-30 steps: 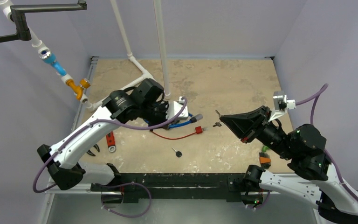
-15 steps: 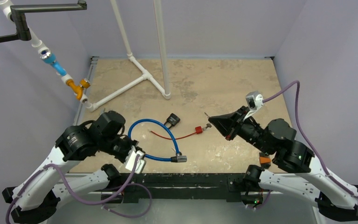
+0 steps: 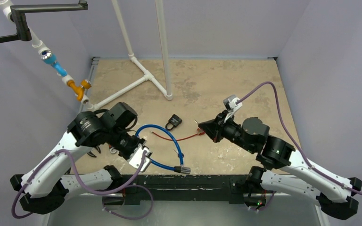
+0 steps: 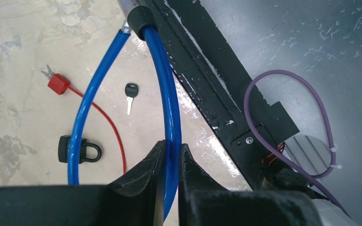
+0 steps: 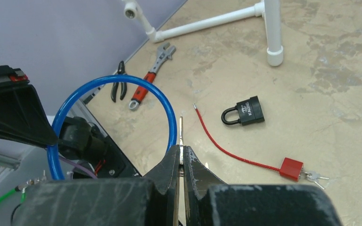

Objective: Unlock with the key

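Mottled table [image 3: 245,89]: padlock [image 3: 173,122], red wire [image 3: 176,138], loose key [image 4: 130,96] (black-headed), wrench [image 5: 147,84].

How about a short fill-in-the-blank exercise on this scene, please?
1. The left hand is shut on the ____ cable.
2. The right hand is shut on a thin metal ____.
3. The padlock lying loose, held by neither hand, is ____ in colour.
4. Near the wall, pliers lie beside a wrench with a ____ handle.

Missing words: blue; key; black; red.
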Available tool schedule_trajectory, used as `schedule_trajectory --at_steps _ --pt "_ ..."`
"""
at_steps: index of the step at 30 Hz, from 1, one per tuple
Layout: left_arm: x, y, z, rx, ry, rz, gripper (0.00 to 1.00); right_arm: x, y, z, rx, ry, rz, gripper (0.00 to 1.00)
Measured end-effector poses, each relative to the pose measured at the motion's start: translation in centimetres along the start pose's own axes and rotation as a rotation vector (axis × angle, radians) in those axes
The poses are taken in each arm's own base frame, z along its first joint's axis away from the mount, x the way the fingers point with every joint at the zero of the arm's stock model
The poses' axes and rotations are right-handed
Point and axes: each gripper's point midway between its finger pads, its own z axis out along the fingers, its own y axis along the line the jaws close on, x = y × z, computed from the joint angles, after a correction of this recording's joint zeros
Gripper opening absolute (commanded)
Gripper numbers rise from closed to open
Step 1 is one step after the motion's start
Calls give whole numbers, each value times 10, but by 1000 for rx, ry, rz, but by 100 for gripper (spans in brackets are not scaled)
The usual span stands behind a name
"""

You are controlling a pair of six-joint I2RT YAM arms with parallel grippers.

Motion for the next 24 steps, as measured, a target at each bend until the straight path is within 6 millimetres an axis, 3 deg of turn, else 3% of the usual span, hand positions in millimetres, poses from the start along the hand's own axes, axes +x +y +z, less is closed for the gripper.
schedule_trajectory --at_steps 3,9,14,18,19,22,24 --pt "0 3 4 27 -3 -31 15 12 2 14 -8 39 -5 0" --pt "-6 4 6 50 -27 -64 0 34 1 30 -18 95 -11 0" --pt "-16 22 11 91 -48 -155 2 28 6 30 -41 67 -1 0" --pt "-5 36 32 177 -28 -243 0 25 7 30 -45 57 4 0" --pt "0 40 39 203 -12 -270 5 24 7 29 -46 53 5 0" --pt "20 54 56 255 28 -338 33 18 7 24 -46 32 9 0" --pt "36 61 61 259 62 -353 38 15 5 18 -34 16 16 0"
